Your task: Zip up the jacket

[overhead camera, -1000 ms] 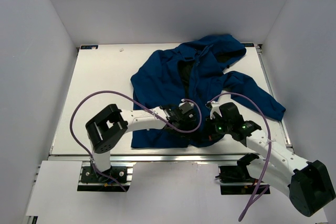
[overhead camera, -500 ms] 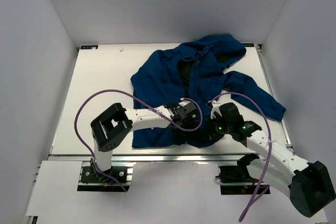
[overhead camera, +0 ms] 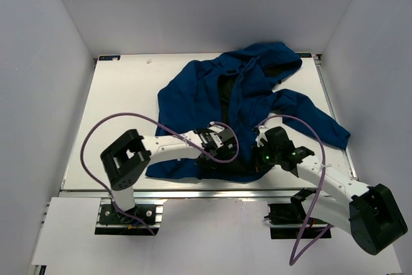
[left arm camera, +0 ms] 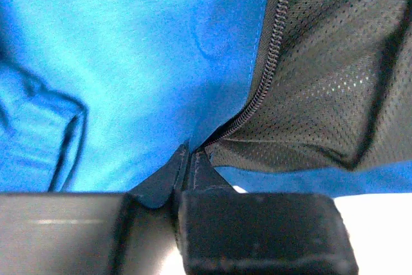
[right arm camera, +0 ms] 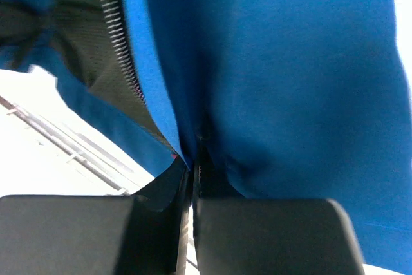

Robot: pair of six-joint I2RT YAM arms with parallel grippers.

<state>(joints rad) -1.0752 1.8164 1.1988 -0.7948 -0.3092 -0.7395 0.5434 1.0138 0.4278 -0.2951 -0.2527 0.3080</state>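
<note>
You are looking at a large dark blue soft-fabric hooded jacket (overhead camera: pixel 248 91) lying open on the white worktop (overhead camera: pixel 122 94). Its hem is lying near and its hood is pointing far and slightly right, the long axis running near to far. No zipping is showing yet: the dark zipper teeth (left arm camera: pixel 273 37) are gaping over black mesh lining (left arm camera: pixel 335 82). Your left fingers (left arm camera: pixel 162 185) and right fingers (right arm camera: pixel 161 191) are each pinching shut on a front edge near the hem.

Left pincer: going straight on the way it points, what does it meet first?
The jacket: the left pincer is shut on its front edge by the zipper. Straight on is more blue jacket along the zipper teeth, with the mesh lining just right. Depth is unclear; nothing else shows in line.
</note>
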